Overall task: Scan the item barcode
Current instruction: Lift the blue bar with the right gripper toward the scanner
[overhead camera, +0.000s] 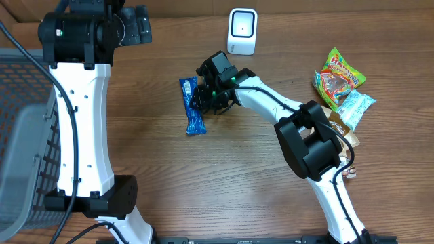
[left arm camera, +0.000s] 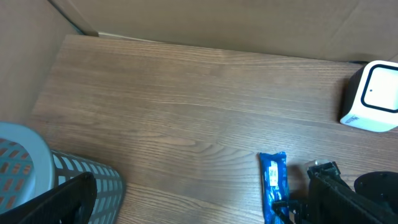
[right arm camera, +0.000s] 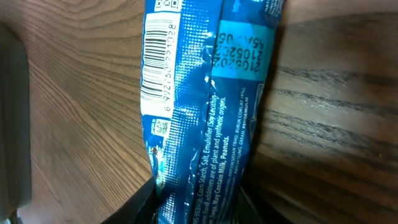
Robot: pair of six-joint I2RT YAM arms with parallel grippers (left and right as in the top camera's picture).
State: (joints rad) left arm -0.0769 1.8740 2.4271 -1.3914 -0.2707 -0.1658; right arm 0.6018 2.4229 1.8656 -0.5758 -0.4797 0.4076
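Grey mesh basket [overhead camera: 27, 135] at left edge; colourful snack packets [overhead camera: 339, 78] piled far right on wooden table [overhead camera: 203, 190].

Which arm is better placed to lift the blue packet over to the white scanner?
The right, probably: the right gripper straddles the blue packet, barcode showing, near the scanner. The left gripper hangs open, well away.
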